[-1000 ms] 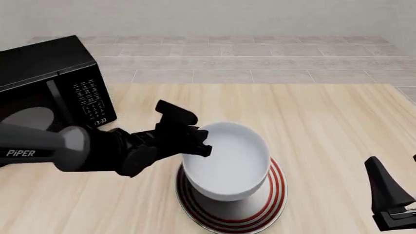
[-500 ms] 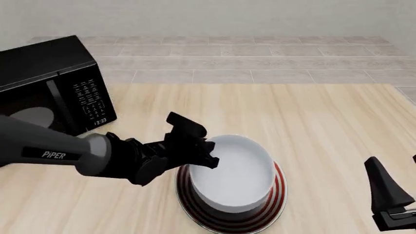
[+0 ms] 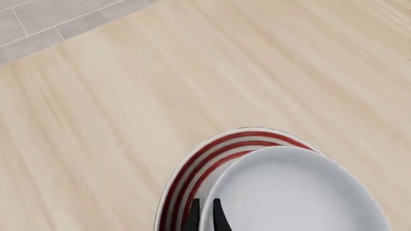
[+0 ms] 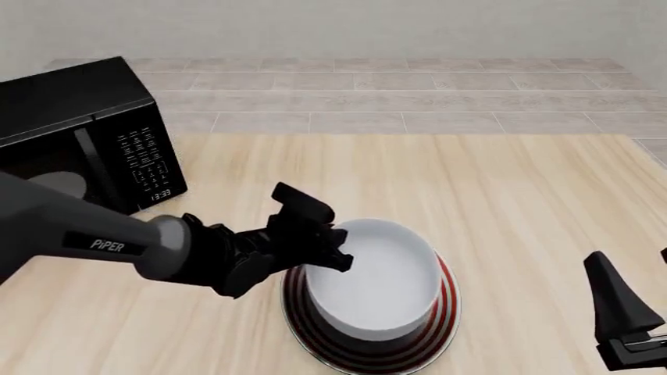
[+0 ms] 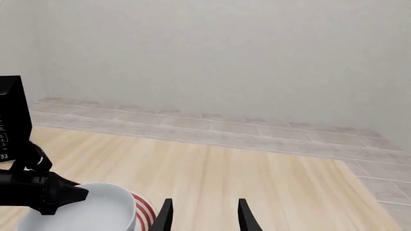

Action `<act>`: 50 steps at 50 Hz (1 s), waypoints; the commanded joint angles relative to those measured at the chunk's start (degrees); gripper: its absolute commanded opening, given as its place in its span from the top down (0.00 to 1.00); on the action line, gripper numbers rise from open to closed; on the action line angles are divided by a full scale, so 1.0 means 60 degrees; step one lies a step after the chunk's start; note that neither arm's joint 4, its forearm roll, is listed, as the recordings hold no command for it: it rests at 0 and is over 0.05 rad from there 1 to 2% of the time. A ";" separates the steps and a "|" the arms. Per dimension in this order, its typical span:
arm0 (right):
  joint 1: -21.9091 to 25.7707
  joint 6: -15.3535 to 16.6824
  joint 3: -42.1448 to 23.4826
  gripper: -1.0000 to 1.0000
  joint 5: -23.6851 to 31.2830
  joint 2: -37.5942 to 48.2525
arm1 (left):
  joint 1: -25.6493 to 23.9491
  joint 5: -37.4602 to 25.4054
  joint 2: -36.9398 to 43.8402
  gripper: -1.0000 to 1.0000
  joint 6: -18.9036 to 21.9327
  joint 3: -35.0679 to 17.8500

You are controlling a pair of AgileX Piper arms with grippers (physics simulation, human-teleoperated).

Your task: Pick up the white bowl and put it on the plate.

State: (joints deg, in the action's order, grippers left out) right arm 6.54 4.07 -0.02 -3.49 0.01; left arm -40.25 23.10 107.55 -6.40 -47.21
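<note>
My left pincer (image 4: 331,248) is nearly closed, pinching the white bowl (image 4: 377,273) rim on its left side; bowl sits w/ its base on the plate (image 4: 443,316), centre-front of tabletop (image 4: 521,203). R pincer (image 5: 203,216) hangs open, empty, off to the right.

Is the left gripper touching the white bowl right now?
Touching. The left wrist view shows the left gripper closed on the white bowl's rim, one finger on each side, above the plate.
</note>
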 commanded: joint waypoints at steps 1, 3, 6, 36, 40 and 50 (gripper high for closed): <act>0.0025 -0.0096 0.0001 0.00 0.0024 0.0000 | -0.0099 0.0051 0.0485 1.00 0.0094 -0.0099; 0.0027 -0.0058 0.0002 0.00 0.0036 0.0000 | -0.0310 -0.0040 0.0400 1.00 0.0067 -0.0147; 0.0063 -0.0051 0.0002 0.00 0.0058 0.0001 | -0.0840 -0.0130 0.0012 0.00 0.0310 -0.0165; 0.0003 -0.0017 0.0003 0.00 0.0042 0.0001 | -0.0491 -0.2224 -0.5645 0.00 -0.0171 0.1033; -0.0042 -0.0053 0.0003 0.00 0.0000 0.0001 | -0.0211 -0.2732 -0.6715 0.00 -0.0188 0.1188; -0.0041 -0.0056 -0.0004 0.00 0.0027 0.0010 | 0.0536 -0.3960 -0.9023 0.00 -0.0188 0.1422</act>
State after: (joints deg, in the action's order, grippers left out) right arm 6.44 3.79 -0.02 -3.36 0.03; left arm -40.33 6.18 66.89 -7.27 -40.26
